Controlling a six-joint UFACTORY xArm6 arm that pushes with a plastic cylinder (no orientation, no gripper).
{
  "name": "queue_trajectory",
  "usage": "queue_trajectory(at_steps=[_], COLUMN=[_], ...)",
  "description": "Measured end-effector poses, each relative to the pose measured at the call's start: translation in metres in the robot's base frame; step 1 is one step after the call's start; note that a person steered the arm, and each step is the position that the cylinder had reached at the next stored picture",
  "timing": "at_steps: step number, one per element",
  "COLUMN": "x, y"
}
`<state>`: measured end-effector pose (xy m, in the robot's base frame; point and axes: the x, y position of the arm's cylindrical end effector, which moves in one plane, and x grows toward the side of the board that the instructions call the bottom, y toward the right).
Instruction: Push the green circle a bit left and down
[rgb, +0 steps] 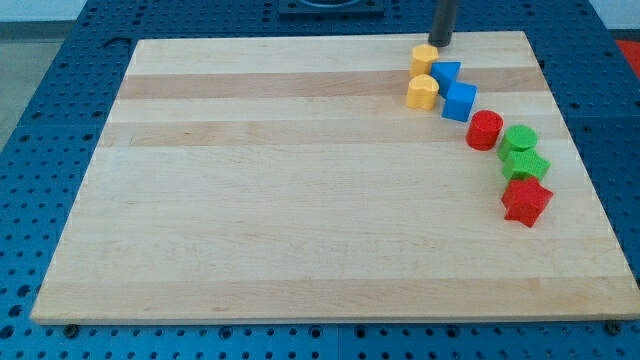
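green circle (519, 139) sat near board's (300, 200) right edge, touching green star (525, 165) below; red circle (485, 130) just left. my tip (441, 45) at view's top, beside yellow block (425, 58), possibly touching. rod bare, held nothing.

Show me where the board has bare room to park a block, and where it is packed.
Bare: everything left of the yellow blocks down to the wooden board's bottom edge, plus the strip below the red star. Crowded: the chain along the view's right, through blue blocks, red cylinder, green circle, green star. My tip sits above the yellows.
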<state>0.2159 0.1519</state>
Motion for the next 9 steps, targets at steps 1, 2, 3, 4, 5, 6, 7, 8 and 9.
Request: queue_trajectory(at_steps=[1, 2, 3, 4, 5, 6, 7, 8, 9], x=[0.019, 0.046, 0.055, 0.028, -0.007, -0.009, 0.023, 0.073, 0.127], y=[-0.024, -0.038, -0.043, -0.040, -0.003, 0.080, 0.143, 0.152, 0.135])
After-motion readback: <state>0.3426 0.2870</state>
